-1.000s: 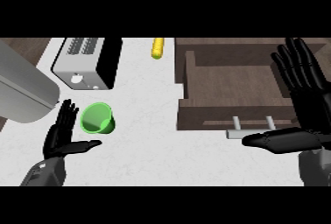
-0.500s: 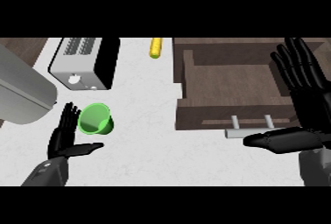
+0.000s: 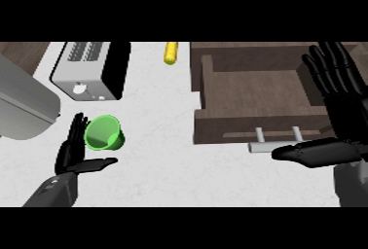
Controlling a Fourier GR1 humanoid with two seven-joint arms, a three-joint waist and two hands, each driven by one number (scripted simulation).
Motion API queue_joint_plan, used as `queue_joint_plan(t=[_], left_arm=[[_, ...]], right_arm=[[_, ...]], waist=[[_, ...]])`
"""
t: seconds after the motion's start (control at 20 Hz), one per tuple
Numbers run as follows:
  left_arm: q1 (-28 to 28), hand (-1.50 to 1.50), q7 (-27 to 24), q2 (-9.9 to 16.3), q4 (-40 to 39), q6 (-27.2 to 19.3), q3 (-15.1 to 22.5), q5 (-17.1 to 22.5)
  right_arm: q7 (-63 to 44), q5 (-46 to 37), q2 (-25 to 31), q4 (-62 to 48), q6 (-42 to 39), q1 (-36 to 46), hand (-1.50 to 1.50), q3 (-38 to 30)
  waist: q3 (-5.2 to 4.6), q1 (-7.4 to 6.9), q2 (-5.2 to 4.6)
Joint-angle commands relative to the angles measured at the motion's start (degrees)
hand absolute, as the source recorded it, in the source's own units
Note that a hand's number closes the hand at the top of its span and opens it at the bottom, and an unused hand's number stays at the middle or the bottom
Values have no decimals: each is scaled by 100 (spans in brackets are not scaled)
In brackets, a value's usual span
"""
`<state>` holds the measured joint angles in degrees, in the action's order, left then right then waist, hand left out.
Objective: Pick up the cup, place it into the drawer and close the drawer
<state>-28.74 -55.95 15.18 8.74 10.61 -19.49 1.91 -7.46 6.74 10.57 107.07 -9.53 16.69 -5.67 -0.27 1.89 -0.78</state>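
The left robot hand (image 3: 73, 153) showed at the lower left of the head view, open, with its fingers straight and pointing up the view and its thumb stretched out to the right. Its fingers lay along the left side of the cup (image 3: 105, 133); whether they touched the rim could not be told. The thumb sat just below the cup and did not wrap round it. The cup was green and stood on the white surface (image 3: 179, 165), its open mouth facing up toward the camera.

The right robot hand (image 3: 334, 92) stood at the right edge of the view, also open, fingers straight and pointing up, resting over the right side of the drawer (image 3: 251, 97). Its thumb reached left, its tip over the drawer's handle (image 3: 277, 141); contact there could not be told.

The drawer was pulled open, a brown wooden box with a bare bottom, and its front with the pale bar handle faced the lower edge of the view. The cup lay well to the left of it, outside the drawer.

Farther up, a toaster (image 3: 90, 68) stood above the cup, near the top left. A large grey object (image 3: 22, 107) filled the left edge. A yellow object (image 3: 170, 52) lay near the top, between the toaster and the drawer.
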Motion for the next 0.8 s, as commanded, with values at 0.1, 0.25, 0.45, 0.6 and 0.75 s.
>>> queue_joint_plan(t=[0.1, 0.25, 0.45, 0.6, 0.75], left_arm=[[-170, -150, -205, -214, -128, 153, 39, -67], [-54, -150, -429, -230, -73, 514, 3, -19], [-424, 150, -79, -137, 28, 1183, -28, 69], [-89, 150, -1048, -369, 353, 294, 125, -153], [-203, 150, -1095, -511, 412, -873, -42, -105]], right_arm=[[15, -69, 36, 9, -8, -4, -150, -5], [37, 2, 58, 114, -90, -177, -150, -31], [-28, 5, 104, -177, -73, 163, -150, -68], [14, 160, 245, -251, -204, 162, -150, -248], [-139, 86, 183, -116, -135, 210, -150, -107]], waist=[[-1, 25, -8], [-3, 40, -9], [-5, 17, -25], [-1, 14, -18], [-1, 26, -14]])
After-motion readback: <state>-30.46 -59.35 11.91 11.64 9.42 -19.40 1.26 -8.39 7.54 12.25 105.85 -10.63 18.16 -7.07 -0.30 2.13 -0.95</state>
